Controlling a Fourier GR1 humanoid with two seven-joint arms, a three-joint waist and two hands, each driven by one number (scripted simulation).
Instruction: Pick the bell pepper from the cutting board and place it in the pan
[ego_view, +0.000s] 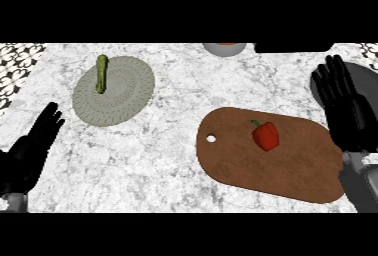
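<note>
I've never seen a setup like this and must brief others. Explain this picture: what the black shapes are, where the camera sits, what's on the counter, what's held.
The camera looks steeply down from the robot's head at a marble counter. The black shapes are its two hands. The left hand rests open at the left edge. The right hand is open at the right, over a grey pan that it mostly hides. Neither holds anything. A red bell pepper lies on the brown cutting board. To the left, a green vegetable lies on a round mat. A bowl shows at the top edge.
</note>
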